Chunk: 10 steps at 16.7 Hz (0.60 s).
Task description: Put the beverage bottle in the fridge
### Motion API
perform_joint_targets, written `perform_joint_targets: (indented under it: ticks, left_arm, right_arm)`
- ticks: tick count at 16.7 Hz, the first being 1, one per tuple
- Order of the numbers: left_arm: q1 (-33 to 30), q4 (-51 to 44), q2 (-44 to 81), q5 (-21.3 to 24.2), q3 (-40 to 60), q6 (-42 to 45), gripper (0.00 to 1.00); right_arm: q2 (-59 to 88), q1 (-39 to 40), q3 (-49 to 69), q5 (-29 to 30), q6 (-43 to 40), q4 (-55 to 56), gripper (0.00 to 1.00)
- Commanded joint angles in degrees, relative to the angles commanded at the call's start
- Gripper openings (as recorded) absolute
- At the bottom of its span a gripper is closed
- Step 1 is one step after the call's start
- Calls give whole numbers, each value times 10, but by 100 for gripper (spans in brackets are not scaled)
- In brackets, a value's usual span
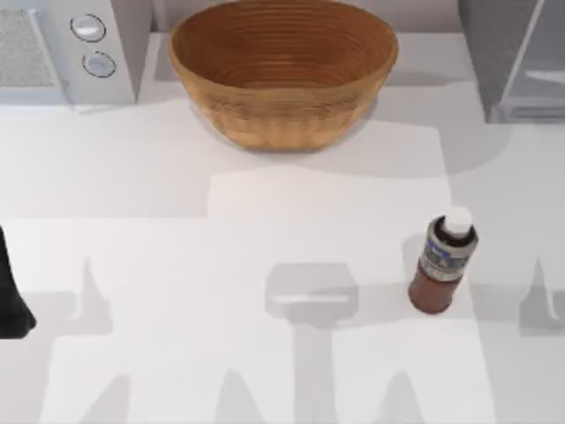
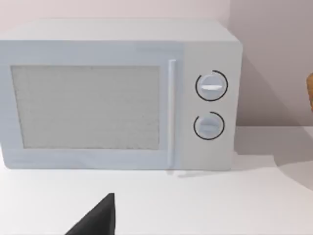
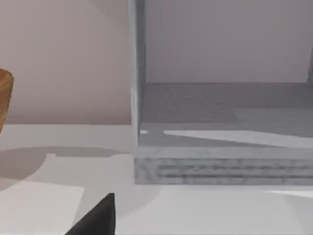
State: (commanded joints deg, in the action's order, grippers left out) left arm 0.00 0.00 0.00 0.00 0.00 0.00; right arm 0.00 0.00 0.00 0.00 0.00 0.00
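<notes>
My left gripper sits at the table's left edge, near the front; I cannot tell how its fingers stand. The beverage bottle stands upright on the right half of the table, well apart from that gripper, with bare surface around it. Farther back, the woven bowl rests at the middle of the far edge. The white microwave fills the far left corner. The fridge occupies the far right corner, beyond the bottle.
</notes>
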Motion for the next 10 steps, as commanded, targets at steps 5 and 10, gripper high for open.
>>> perform_joint_targets:
  ticks: [5, 10]
  left_arm:
    - [0, 0, 0, 0, 0, 0, 100]
    - [0, 0, 0, 0, 0, 0, 100]
  right_arm:
    - [37, 7, 3, -20, -2, 36, 100]
    - [215, 25, 6, -89, -15, 197, 100]
